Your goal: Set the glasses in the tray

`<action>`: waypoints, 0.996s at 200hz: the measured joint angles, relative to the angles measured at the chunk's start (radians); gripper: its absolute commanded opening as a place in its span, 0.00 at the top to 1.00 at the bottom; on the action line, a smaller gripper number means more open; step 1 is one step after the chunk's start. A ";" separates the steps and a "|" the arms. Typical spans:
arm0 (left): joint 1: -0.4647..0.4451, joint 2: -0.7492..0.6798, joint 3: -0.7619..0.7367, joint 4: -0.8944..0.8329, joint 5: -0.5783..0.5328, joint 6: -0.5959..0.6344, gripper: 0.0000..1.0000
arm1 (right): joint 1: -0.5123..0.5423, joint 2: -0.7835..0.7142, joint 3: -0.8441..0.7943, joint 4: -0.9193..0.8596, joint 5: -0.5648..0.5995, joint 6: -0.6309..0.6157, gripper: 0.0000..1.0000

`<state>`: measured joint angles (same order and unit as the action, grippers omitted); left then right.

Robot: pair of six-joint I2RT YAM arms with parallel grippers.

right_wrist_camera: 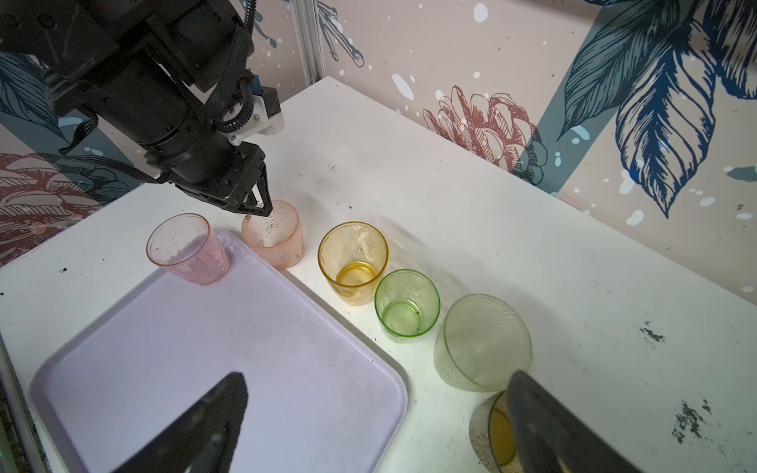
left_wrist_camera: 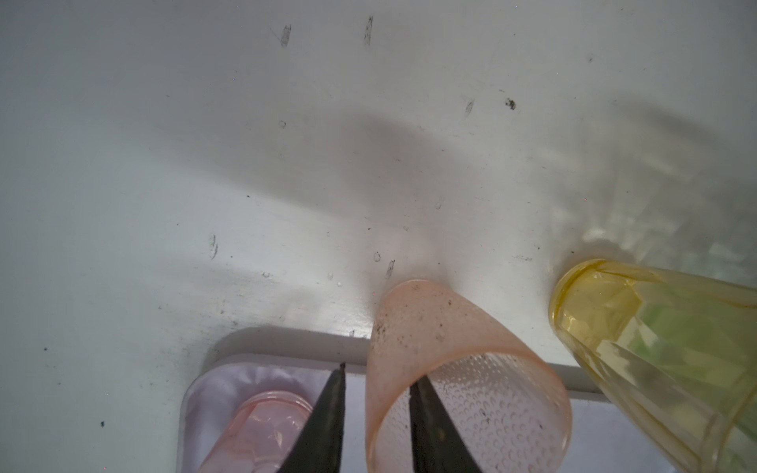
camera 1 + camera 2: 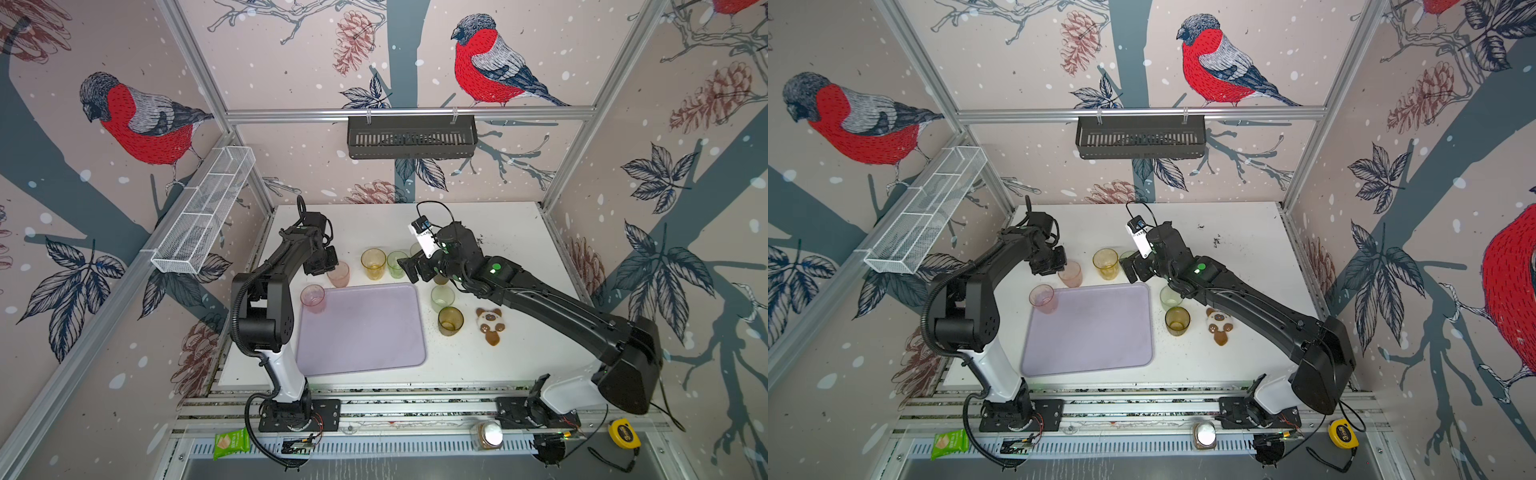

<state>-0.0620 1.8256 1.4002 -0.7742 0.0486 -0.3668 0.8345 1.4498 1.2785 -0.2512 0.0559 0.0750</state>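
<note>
The lavender tray (image 3: 361,332) (image 1: 205,348) lies mid-table, and a smooth pink glass (image 3: 313,297) (image 2: 262,430) stands in its far left corner. Just behind the tray is a dimpled pink glass (image 3: 339,274) (image 1: 274,237). My left gripper (image 2: 379,372) straddles its rim, one finger inside and one outside, with a slit still showing beside the wall. Amber (image 3: 372,262), green (image 1: 406,303), frosted pale (image 1: 483,340) and brown (image 1: 491,434) glasses line the table behind and right of the tray. My right gripper (image 1: 377,379) hangs wide open and empty over the tray's far right corner.
A pale green glass (image 3: 442,297) and an olive glass (image 3: 450,320) stand right of the tray, beside a small panda toy (image 3: 490,326). A black slotted basket (image 3: 411,137) hangs on the back wall and a white wire basket (image 3: 203,212) on the left. Dark crumbs dot the table.
</note>
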 measured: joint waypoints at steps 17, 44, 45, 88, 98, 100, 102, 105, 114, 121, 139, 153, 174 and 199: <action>-0.002 0.002 0.003 0.001 0.000 0.000 0.74 | -0.003 0.000 -0.003 0.003 0.000 0.000 0.00; -0.006 0.005 0.003 0.002 0.000 0.000 0.75 | -0.005 0.000 -0.008 0.006 -0.003 0.000 0.00; -0.006 0.005 0.003 0.002 0.000 0.000 0.76 | -0.005 0.000 -0.009 0.006 -0.003 0.000 0.00; -0.011 0.005 0.003 0.002 -0.004 0.000 0.79 | -0.007 -0.001 -0.015 0.011 -0.003 0.000 0.00; -0.011 0.005 0.003 0.002 -0.005 -0.001 0.79 | -0.007 -0.001 -0.015 0.013 -0.003 0.000 0.00; -0.011 0.005 0.003 0.002 -0.006 0.000 0.79 | -0.007 -0.001 -0.015 0.014 -0.003 0.000 0.00; -0.011 0.005 0.003 0.002 -0.007 -0.001 0.80 | -0.007 -0.001 -0.015 0.014 -0.003 0.000 0.00; -0.012 0.005 0.003 0.002 -0.007 -0.001 0.80 | -0.007 -0.001 -0.015 0.015 -0.003 0.000 0.00; -0.012 0.005 0.003 0.002 -0.008 -0.001 0.81 | -0.007 -0.001 -0.015 0.017 -0.003 0.000 0.00; -0.013 0.005 0.003 0.002 -0.011 -0.001 0.81 | -0.008 -0.001 -0.015 0.018 -0.004 0.000 0.00; -0.013 0.006 0.003 0.002 -0.019 -0.001 0.82 | -0.010 -0.001 -0.015 0.019 -0.004 0.000 0.00; -0.013 0.007 0.003 0.002 -0.022 -0.001 0.83 | -0.011 -0.001 -0.015 0.020 -0.004 0.000 0.00; -0.014 0.009 0.003 0.002 -0.023 -0.002 0.84 | -0.012 -0.001 -0.016 0.020 -0.004 0.000 0.00; -0.017 0.010 0.003 0.002 -0.024 -0.003 0.85 | -0.018 -0.001 -0.016 0.020 -0.005 0.000 0.00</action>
<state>-0.0788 1.8355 1.4033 -0.7727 0.0250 -0.3695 0.8169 1.4487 1.2625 -0.2310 0.0513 0.0750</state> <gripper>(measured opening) 0.154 0.996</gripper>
